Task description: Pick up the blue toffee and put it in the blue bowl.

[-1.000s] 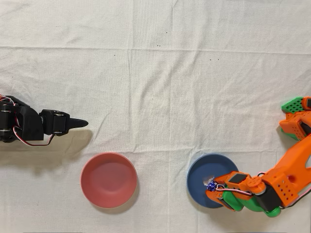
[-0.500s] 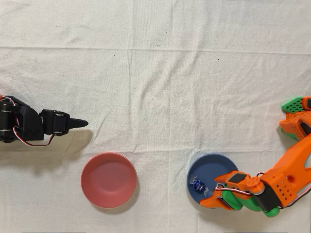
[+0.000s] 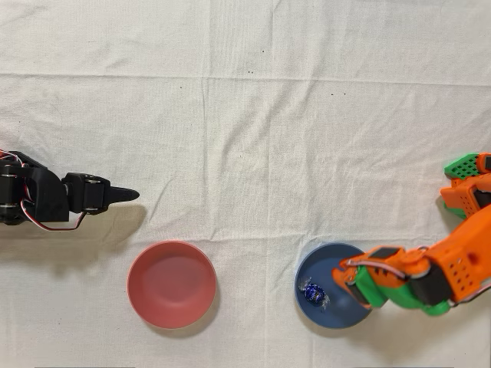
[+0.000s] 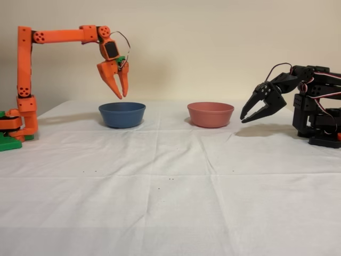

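Toffee rests in blue bowl

We see the toffee (image 3: 313, 291) lying in the left half of the blue bowl (image 3: 331, 316) in the overhead view. In the fixed view the orange arm's gripper (image 4: 118, 89) hangs above that bowl (image 4: 122, 114), jaws narrowly parted and empty, on the cloth-covered bench (image 4: 170, 176).

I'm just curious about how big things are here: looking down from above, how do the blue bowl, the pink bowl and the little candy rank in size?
1. The pink bowl looks largest, though only slightly.
2. The blue bowl is partly covered by the orange arm, so those two may be alike.
3. The blue toffee, lying in the blue bowl, is far smaller.
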Available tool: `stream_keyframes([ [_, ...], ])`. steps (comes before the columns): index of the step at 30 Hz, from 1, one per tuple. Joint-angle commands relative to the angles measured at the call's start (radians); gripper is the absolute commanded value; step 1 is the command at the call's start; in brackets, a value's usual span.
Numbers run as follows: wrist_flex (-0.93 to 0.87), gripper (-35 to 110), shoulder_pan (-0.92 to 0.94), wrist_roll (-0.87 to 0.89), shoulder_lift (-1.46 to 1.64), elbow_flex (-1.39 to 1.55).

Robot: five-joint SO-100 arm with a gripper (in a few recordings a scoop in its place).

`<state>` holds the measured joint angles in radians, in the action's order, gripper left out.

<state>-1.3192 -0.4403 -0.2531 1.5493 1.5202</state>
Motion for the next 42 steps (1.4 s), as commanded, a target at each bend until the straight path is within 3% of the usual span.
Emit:
stream_keyframes([
  [1, 0.048, 0, 0.097, -0.011, 0.295, 0.138],
  [5, 0.071, 0, 0.219, -0.06, 0.468, 0.255],
  [13, 0.304, 0, 0.433, -0.169, 0.833, 0.594],
  [17, 0.393, 0, 0.499, -0.117, 0.979, 0.749],
  [32, 0.653, 0, 0.497, 0.011, 1.462, 1.325],
  [42, 0.655, 0, 0.525, 0.037, 1.651, 1.523],
])
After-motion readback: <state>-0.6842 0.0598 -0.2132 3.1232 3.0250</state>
